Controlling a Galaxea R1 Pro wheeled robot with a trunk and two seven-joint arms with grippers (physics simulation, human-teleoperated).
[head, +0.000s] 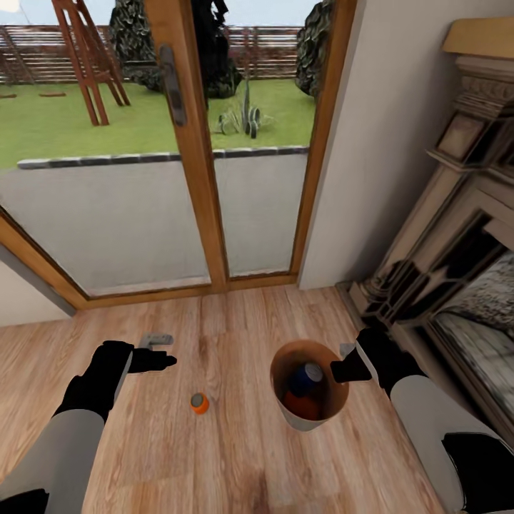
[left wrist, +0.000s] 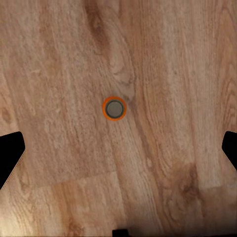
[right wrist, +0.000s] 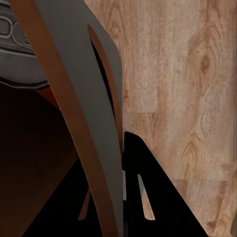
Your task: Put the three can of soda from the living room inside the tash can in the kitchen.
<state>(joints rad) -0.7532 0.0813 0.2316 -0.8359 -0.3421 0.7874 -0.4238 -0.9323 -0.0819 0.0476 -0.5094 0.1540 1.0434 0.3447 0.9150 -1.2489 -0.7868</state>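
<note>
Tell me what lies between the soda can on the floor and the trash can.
Bare wood floor only, in the head view, between the can and the trash can.

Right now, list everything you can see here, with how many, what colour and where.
soda can on floor: one, orange with silvery top, upright on the boards between the arms.
cans in bin: at least two, orange and blue, inside the trash can.
trash can: one, pale grey outside, copper inside, held by its rim.
wood floor: pale boards.
glass doors: wood-framed, ahead, garden beyond.
fireplace: one, grey, to the right.
left gripper: black, open, above the floor.
right gripper: black, shut on the bin's rim.
</note>
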